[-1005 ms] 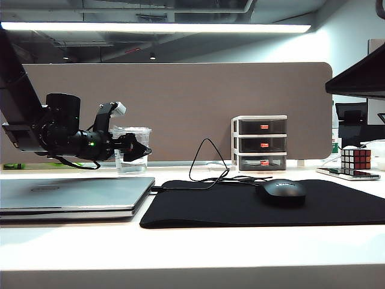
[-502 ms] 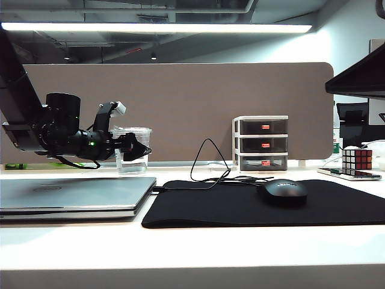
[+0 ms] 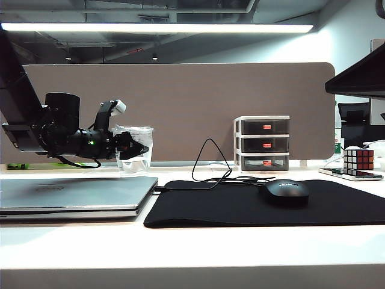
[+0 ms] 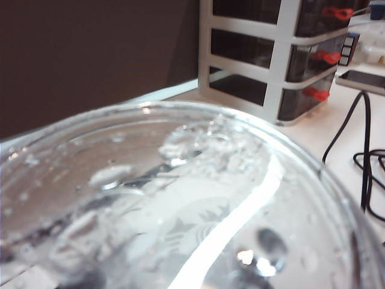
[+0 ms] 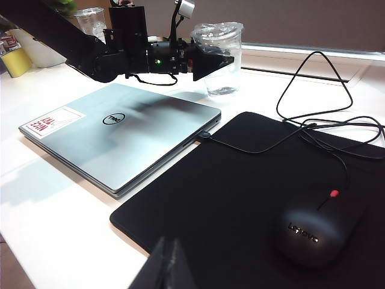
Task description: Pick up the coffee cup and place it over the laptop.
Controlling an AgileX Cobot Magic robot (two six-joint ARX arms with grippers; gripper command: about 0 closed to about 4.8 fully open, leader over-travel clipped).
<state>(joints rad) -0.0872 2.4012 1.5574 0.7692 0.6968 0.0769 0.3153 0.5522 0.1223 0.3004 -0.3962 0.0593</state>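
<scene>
Coffee cup (image 3: 133, 149) stands upright on tabletop (image 3: 192, 244) just behind laptop (image 3: 75, 195), my left end effector (image 3: 139, 150) clamped round it; laptop lies nearer the camera & left (right end effector (image 5: 161, 265): can't tell).

The coffee cup (image 3: 133, 150) is clear, with fine horizontal ridges and a faint printed emblem seen through its lid in the left wrist view. The left pincer (image 3: 137, 147) around it is black, with a small green light on the arm behind. The laptop (image 5: 123, 135) is silver-grey with a round dark logo and a white sticker with red print. The mouse pad (image 5: 252, 186) and the mouse (image 5: 313, 232) are black. The drawer organizer (image 3: 261, 143) has a white frame, dark drawers and red handles. The tabletop (image 3: 192, 247) is white. The right pincer (image 5: 163, 266) shows only as a dark tip.
</scene>
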